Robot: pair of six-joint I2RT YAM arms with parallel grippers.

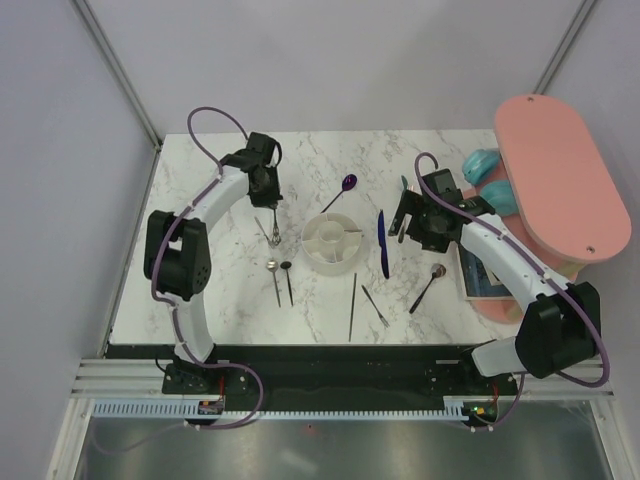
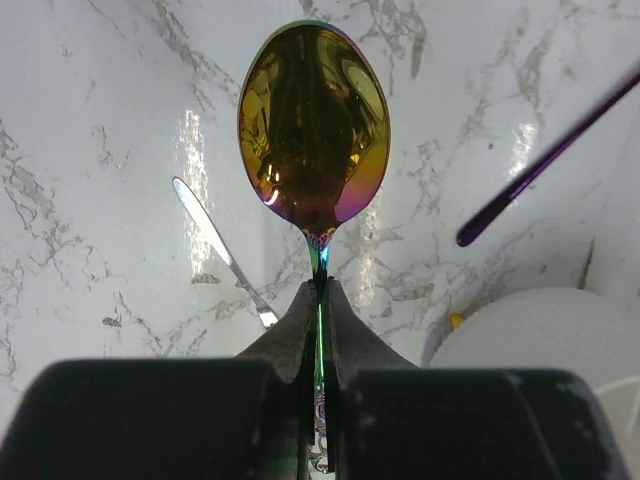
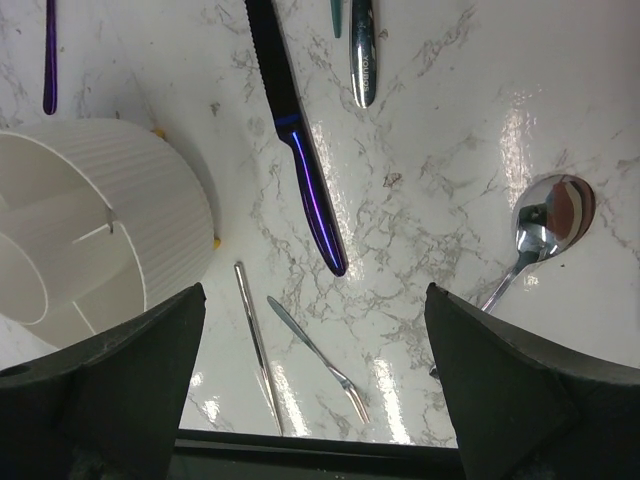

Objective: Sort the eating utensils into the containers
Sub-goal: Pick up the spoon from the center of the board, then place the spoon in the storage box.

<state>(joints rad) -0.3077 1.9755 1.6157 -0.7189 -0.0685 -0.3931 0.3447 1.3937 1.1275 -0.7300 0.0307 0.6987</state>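
Observation:
My left gripper is shut on the thin handle of a gold-bowled, iridescent spoon, which hangs above the marble left of the white round holder. A silver utensil lies on the table under it. My right gripper stands wide open with nothing between its fingers, just right of the holder. Below it lie a blue-handled knife, a silver stick, a small fork and a silver spoon. A purple spoon lies behind the holder.
A silver spoon and a black spoon lie front left of the holder. The pink oval board stands at the right edge, with teal objects beside it and a flat box below.

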